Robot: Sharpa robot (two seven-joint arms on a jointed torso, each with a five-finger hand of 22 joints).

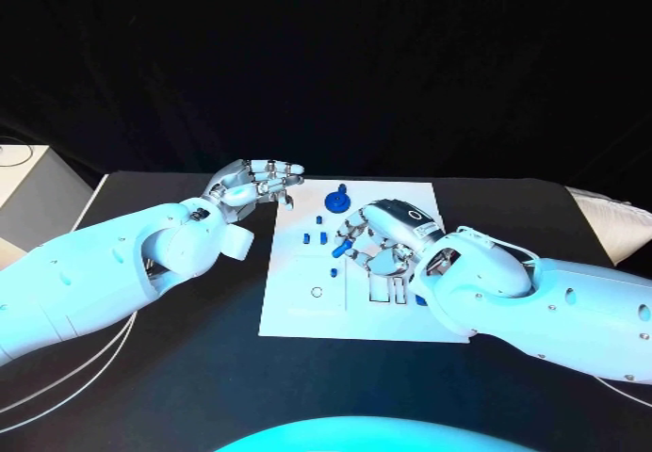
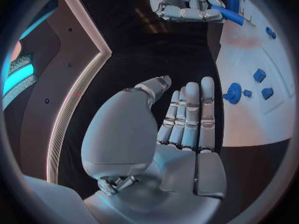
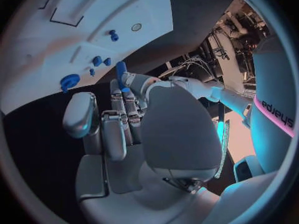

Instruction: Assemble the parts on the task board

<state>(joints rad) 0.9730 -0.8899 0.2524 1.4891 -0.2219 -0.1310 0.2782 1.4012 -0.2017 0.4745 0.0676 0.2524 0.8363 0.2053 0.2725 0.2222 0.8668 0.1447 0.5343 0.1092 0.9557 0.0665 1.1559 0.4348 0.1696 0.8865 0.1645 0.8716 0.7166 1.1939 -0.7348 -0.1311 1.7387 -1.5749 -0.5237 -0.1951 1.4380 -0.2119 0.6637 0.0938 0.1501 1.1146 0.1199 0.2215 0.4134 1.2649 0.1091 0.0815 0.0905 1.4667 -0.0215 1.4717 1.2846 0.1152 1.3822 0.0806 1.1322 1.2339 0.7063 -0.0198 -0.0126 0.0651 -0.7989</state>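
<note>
We see the white rectangular task board (image 1: 306, 311) lying flat in the middle of the black table (image 1: 163, 377). Over its centre, our right hand (image 1: 384, 235) pinches a slim blue plastic peg (image 1: 343, 250) between thumb and fingers, the peg's free end pointing down toward the board. The peg looks light, rigid and smooth, so we judge it could twist or slip in a fingertip pinch; holding it near its upper end leaves the tip free for a hole. Our left hand (image 1: 255, 183) hovers just off the board's far left corner, fingers straight and close together, holding nothing. A round blue disc-shaped part (image 1: 337, 200) and several small blue pegs (image 1: 319, 238) sit on the board's far half.
</note>
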